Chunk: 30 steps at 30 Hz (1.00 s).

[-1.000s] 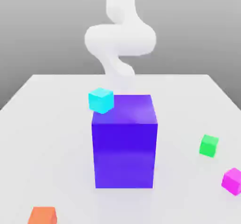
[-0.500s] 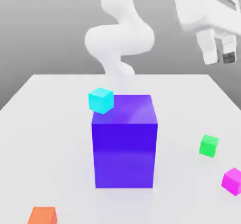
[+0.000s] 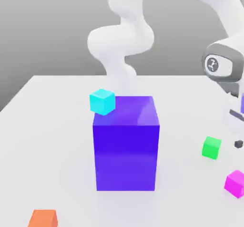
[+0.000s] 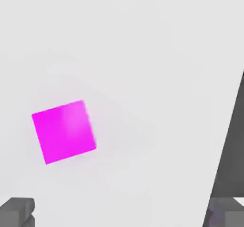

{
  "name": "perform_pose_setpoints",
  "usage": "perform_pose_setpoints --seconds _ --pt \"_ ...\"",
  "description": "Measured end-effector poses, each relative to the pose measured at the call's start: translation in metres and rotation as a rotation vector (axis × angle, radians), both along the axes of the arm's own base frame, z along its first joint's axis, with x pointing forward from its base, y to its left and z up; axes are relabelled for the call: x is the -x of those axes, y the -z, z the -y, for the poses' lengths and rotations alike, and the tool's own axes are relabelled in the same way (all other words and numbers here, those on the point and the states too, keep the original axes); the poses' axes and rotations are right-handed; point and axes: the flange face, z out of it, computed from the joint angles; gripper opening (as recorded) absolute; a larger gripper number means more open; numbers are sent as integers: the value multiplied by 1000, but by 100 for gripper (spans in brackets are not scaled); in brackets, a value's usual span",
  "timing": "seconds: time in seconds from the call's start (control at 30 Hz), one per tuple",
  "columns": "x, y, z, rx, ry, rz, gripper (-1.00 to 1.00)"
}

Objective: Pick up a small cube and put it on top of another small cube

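Lying nearest in the exterior view, an orange cube (image 3: 43,218) sits at the table's front edge, and the small cube (image 3: 235,183), bright magenta, rests on the white table (image 3: 52,126) far toward the exterior view's right. Just behind it stands a green cube (image 3: 211,147). Above and slightly beyond the magenta cube hangs the gripper (image 4: 119,211), its 2 fingers (image 4: 16,211) spread wide and empty. In the hand view the magenta cube (image 4: 64,131) lies flat on the table, off the midline between the fingers and closer to 1 of them, its faces turned a little askew to the finger line. So the descent probably needs a sideways shift and a small wrist turn first. Farther back, a big purple-blue block (image 3: 126,142) stands mid-table with a cyan cube (image 3: 102,101) at its rear corner.
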Motion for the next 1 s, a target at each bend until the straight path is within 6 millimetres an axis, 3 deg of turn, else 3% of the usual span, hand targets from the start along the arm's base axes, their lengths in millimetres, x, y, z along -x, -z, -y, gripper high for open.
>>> perform_pose_setpoints --seconds 0.17,0.2,0.4,0.47,0.6,0.83,1.0 --pt "14 70 -9 27 -99 -24 0" --pt "15 83 -9 28 -101 -25 -100" --pt "15 89 -8 29 -101 -26 -100" --pt "15 78 -9 30 -102 -26 -100" --pt "18 31 -9 29 -104 -27 -100" --pt "114 -10 -10 23 -176 -34 -100" --pt "172 -21 8 30 -208 -27 -100"
